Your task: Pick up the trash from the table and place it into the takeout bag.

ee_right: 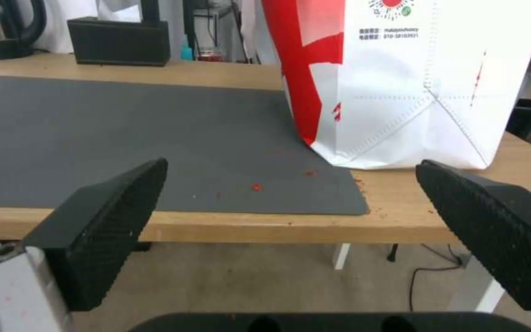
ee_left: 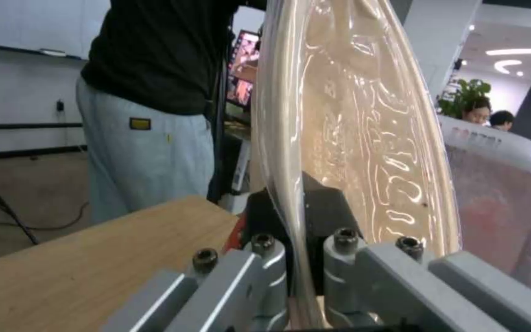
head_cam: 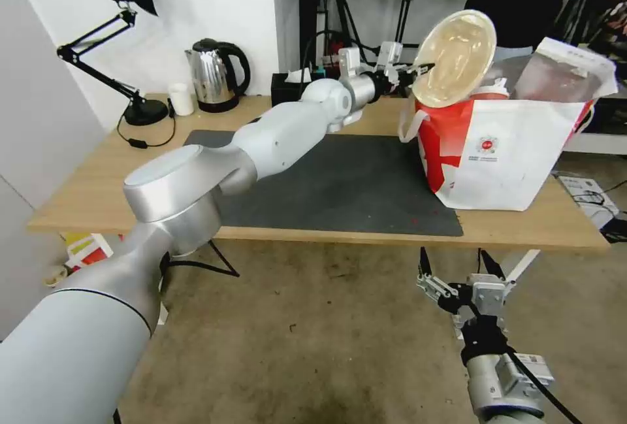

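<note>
The left gripper (head_cam: pixel 418 71) reaches across the table (head_cam: pixel 85 182) and pinches the rim of the tan bowl (head_cam: pixel 455 58), holding it on edge just above the left end of the takeout bag's (head_cam: pixel 516 156) open mouth. In the left wrist view the two fingers (ee_left: pixel 265 272) are pressed together on the thin lip of the bowl (ee_left: pixel 364 124), one on each face.

The bowl looks light and thin-walled, with a glossy, rippled inner skin, so it is probably slippery and a little flexible. A pinch on the rim is likely to let it swing or bend, and squeezing harder could crease it. The lip is the only place narrow enough to hold, and the grip already sits there. The bag (ee_right: pixel 401 78) is soft-sided and stands on the right of the dark mat (head_cam: pixel 339 189), so its walls may give if the bowl catches on them.

The right gripper (head_cam: pixel 460 293) waits low, in front of the near table edge, with its fingers (ee_right: pixel 103 221) spread wide and nothing between them.

The top of a red-and-white cup shows inside the bag, but the rest of the inside is hidden, so I cannot tell what else lies in it or how much room remains. A pale pink sheet at its far right top is hard to identify. The bowl's underside and any scraps in it are hidden.
</note>
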### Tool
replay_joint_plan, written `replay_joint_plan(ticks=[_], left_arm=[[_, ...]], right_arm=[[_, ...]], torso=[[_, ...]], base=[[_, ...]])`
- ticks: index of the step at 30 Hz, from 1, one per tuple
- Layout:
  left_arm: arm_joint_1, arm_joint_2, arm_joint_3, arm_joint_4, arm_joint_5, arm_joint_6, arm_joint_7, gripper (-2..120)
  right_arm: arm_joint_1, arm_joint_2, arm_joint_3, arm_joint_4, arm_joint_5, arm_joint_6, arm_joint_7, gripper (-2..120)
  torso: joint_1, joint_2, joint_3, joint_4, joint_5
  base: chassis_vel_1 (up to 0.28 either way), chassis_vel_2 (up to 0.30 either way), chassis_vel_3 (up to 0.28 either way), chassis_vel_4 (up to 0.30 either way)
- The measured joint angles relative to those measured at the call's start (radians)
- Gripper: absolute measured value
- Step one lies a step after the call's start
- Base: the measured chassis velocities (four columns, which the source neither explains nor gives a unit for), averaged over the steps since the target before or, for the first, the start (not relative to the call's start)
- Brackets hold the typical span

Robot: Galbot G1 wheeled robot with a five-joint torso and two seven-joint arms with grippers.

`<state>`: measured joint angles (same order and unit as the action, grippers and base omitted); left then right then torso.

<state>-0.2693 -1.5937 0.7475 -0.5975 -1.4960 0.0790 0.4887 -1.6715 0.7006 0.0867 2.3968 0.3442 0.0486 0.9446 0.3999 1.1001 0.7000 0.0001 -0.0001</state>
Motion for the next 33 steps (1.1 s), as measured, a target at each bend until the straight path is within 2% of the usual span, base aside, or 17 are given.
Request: replay_joint_plan(ticks=[7,20,30,33], left_arm=[[-0.012,0.0,-0.007,0.012,0.046,0.075,0.054,0],[-0.035,0.0,-0.085,0.006,0.027,0.068,0.053,0],[-0.051,-0.001,-0.157,-0.009,0.006,-0.008,-0.043,0],[-0.049,-0.001,-0.162,-0.027,0.01,-0.037,-0.12,0]], right_arm=[[0.0,0.0,0.0,0.0,0.0,0.0,0.0,100],[0.0,0.0,0.0,0.0,0.0,0.0,0.0,100],[0.0,0.0,0.0,0.0,0.0,0.0,0.0,100],[0.0,0.0,0.0,0.0,0.0,0.0,0.0,100]], torso=[[0.0,0.0,0.0,-0.0001,0.0001],[0.0,0.0,0.0,-0.0002,0.0001],[0.0,0.0,0.0,0.0,0.0001],[0.0,0.0,0.0,-0.0001,0.0001]], base=[[0.0,0.0,0.0,0.0],[0.0,0.0,0.0,0.0],[0.0,0.0,0.0,0.0],[0.0,0.0,0.0,0.0]])
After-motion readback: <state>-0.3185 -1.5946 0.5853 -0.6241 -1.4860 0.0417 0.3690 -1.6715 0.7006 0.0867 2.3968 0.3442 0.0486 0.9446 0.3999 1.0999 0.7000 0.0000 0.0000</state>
